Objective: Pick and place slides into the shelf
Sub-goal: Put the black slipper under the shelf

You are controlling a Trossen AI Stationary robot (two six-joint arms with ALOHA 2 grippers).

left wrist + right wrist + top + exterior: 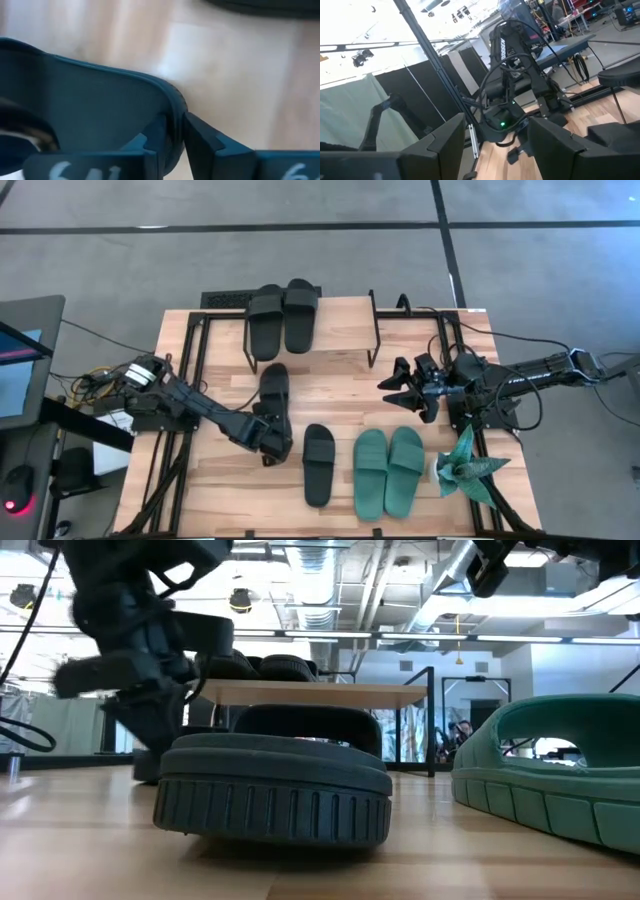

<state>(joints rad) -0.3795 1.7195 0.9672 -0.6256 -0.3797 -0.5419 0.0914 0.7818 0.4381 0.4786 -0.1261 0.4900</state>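
Left gripper (272, 442) pinched on rim of a black slide (274, 395), about eight o'clock from table centre. Shelf (312, 330) at twelve o'clock (two black slides on top). Teal pair (388, 470) at five. Lone black slide (318, 463) at six. Right gripper (397, 387) half open, empty, at three.
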